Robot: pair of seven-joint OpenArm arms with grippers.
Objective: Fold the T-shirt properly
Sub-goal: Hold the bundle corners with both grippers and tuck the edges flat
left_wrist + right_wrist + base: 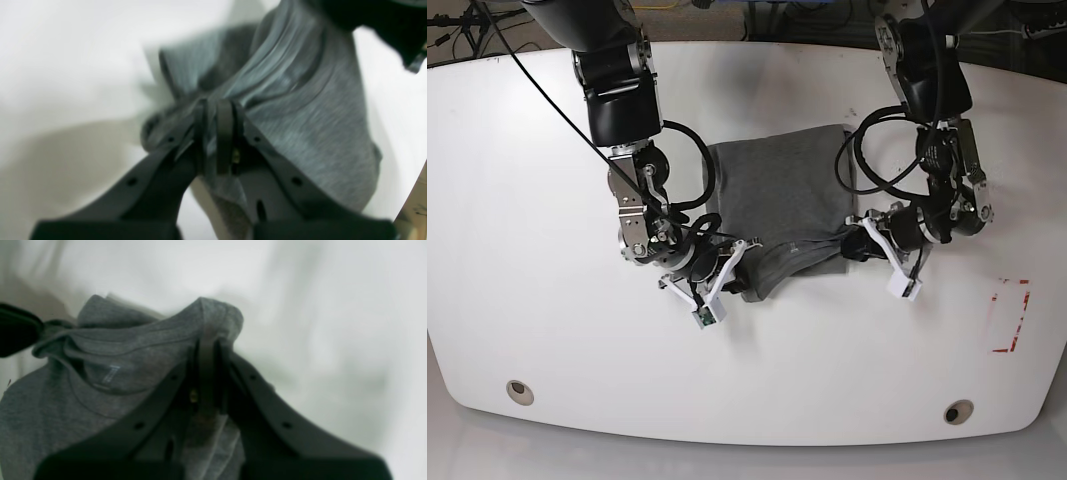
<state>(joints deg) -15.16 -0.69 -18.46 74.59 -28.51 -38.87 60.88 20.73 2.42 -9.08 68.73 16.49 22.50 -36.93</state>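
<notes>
The heather-grey T-shirt [779,190] lies at the middle of the white table [527,200], its near edge gathered and stretched between both grippers. On the right of the base view my left gripper [852,247] is shut on a pinch of cloth. In the left wrist view its fingertips [217,106] clamp a bunched fold of the T-shirt [310,133]. My right gripper [745,248] holds the other end. The right wrist view shows it [208,340] shut on the T-shirt [40,413] beside the collar [110,373], which has a small label inside.
A red outlined rectangle [1010,317] is marked on the table at the right. Two round holes [519,390] [958,411] sit near the front edge. Cables run along the back edge behind both arm bases.
</notes>
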